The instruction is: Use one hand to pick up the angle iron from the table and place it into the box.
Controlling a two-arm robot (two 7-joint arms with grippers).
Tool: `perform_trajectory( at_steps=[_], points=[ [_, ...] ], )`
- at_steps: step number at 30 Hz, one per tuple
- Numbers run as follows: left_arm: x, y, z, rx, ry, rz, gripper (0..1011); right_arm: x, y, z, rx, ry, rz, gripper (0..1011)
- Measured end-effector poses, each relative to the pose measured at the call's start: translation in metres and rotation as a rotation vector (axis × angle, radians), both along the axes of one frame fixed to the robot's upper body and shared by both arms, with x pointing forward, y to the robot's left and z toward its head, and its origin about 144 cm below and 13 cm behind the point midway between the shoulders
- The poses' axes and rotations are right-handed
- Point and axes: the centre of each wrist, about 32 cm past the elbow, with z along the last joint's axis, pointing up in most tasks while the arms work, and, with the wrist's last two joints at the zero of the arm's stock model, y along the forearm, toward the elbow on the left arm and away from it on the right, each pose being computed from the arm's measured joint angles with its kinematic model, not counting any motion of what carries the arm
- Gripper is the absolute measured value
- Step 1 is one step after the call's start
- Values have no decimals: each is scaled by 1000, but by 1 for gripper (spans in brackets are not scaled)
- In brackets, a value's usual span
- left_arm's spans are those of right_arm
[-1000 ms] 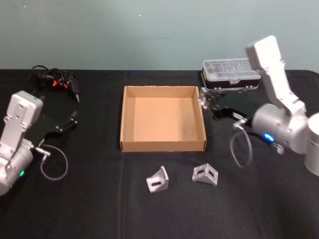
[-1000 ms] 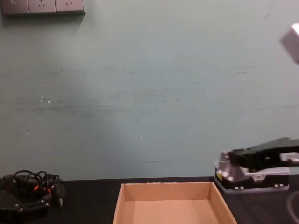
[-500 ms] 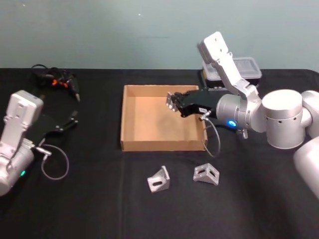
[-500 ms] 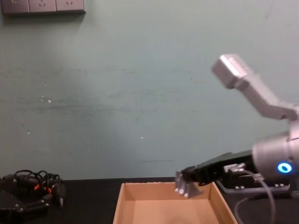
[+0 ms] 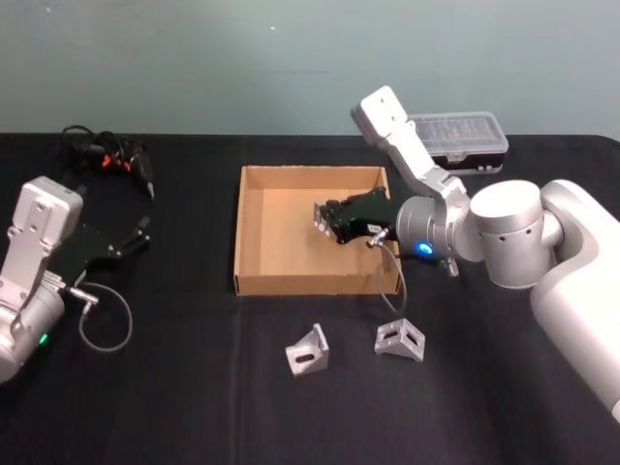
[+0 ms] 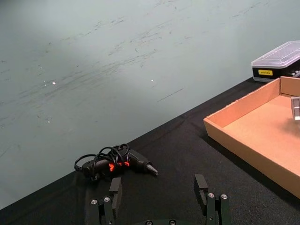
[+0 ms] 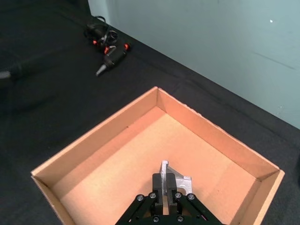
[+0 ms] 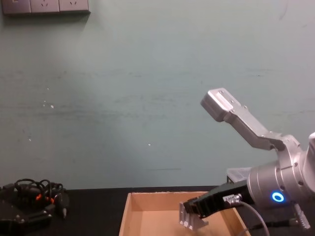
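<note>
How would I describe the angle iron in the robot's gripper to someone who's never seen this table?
Find the central tan cardboard box. The right gripper reaches over its right side, shut on a small silver angle iron. Two loose angle irons lie on the black table in front of the box; only this one is gripped.

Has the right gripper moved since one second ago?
Yes. The right gripper, shut on an angle iron, has gone left, from outside the right wall of the box to above its floor.
</note>
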Motion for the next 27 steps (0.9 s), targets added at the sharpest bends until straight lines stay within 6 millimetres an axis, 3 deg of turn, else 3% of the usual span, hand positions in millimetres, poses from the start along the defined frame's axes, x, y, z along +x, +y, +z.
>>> perform_trajectory(
  at_steps=[19,27],
  points=[
    [0,0,0,0,0,0,1011,5,-1,-11,-26,-3,-16,57],
    [0,0,0,0,0,0,1011,5,0,-10,-25,-2,-17,257]
  ],
)
